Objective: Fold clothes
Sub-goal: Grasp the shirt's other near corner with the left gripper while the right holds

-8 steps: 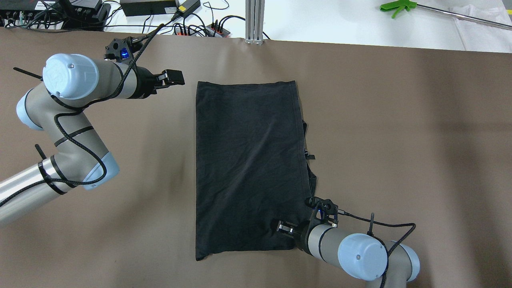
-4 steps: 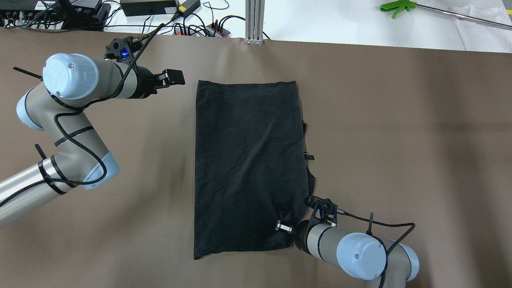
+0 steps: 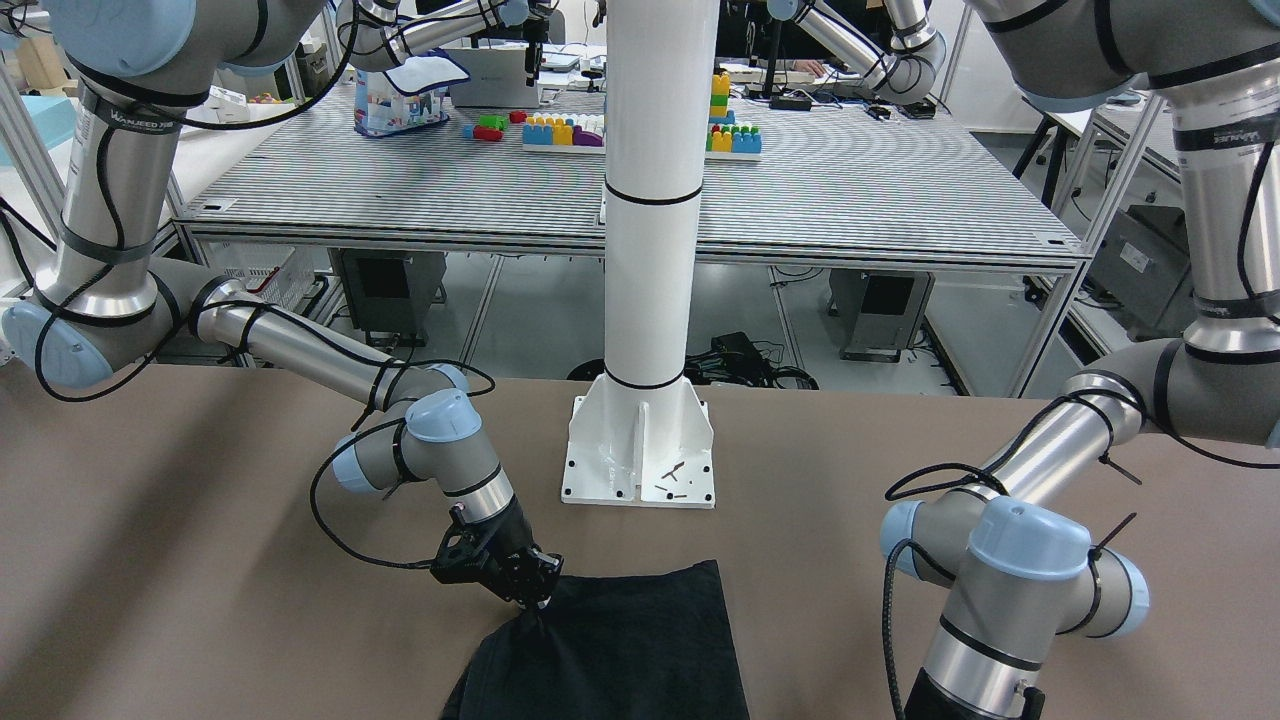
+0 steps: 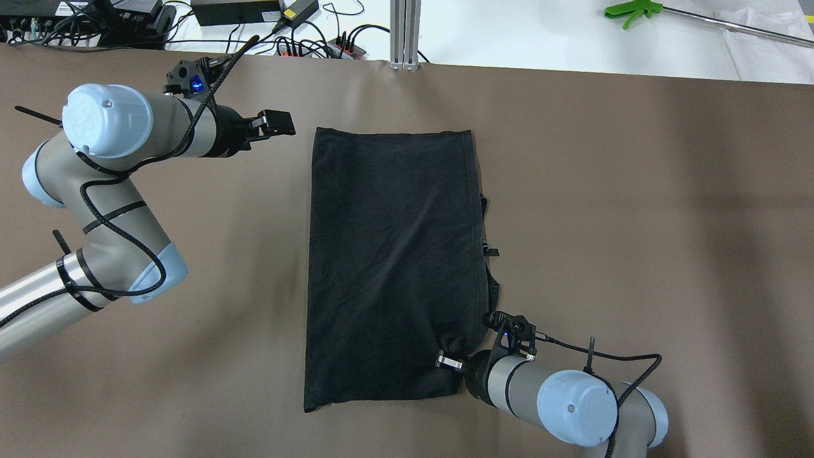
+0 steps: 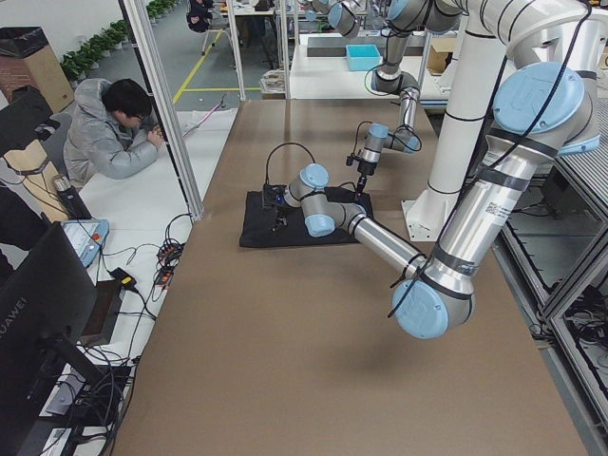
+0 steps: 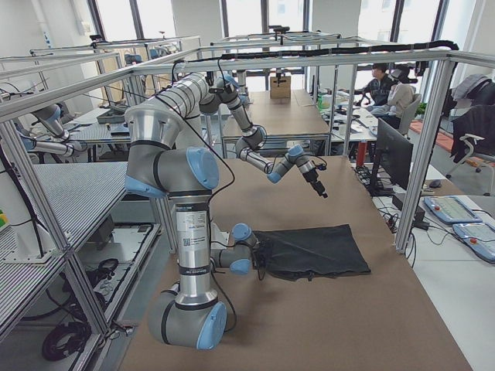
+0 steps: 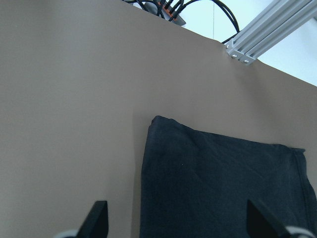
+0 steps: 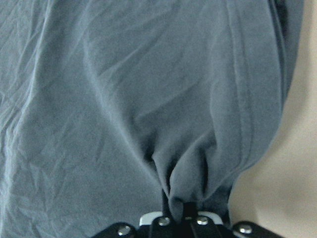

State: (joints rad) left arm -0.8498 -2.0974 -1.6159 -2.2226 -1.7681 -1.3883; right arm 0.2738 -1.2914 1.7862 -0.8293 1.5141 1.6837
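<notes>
Overhead exterior: the thin black rectangular fabric garment (image 4: pixel 394 254) lies lengthwise away from the robot on the brown counter (image 4: pixel 636 222); right jaws pinch its near right corner, left jaws wide near its far left.

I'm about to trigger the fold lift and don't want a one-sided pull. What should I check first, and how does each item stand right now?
1. Right hand shut on the black garment at its near corner: ok, fabric is bunched in its pinch.
2. Left hand open: ok, jaws apart.
3. Left hand holding the far corner: not ok, it hovers beside the garment, apart.
4. Garment flat away from the pinch: ok.
5. Every layer caught in the pinch: cannot tell.
</notes>
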